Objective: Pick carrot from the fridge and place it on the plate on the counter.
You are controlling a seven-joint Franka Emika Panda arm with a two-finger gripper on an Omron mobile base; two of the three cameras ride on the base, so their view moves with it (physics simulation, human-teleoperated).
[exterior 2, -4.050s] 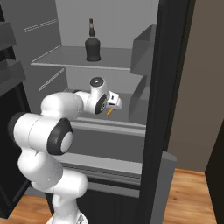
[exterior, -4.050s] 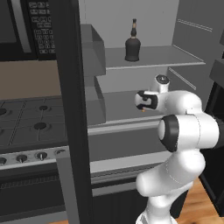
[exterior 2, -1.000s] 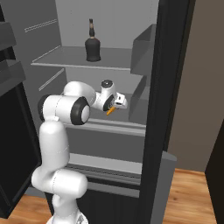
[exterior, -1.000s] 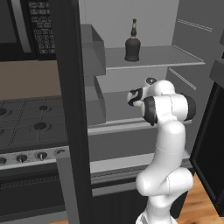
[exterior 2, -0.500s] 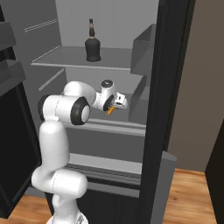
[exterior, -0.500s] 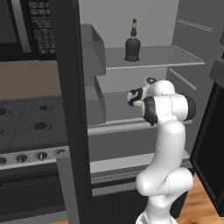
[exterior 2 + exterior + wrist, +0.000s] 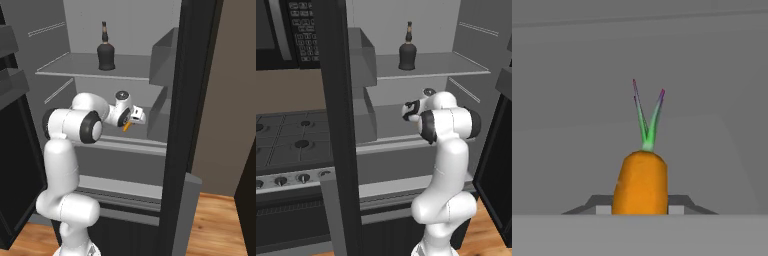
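One small carrot (image 7: pixel 640 185), pinched mid-body between the tool (image 7: pixel 640 209) tips over the fridge (image 7: pixel 192 100) shelf's front edge, looks light, stiff, slightly slippery

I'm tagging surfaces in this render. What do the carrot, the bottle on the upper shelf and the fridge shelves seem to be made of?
Carrot: a vegetable, smooth matte orange skin with thin green stems at the top.
Bottle: probably dark glass, near black with a paler neck; too small to be sure.
Fridge shelves: flat light grey with no shine, likely matte plastic or painted metal.
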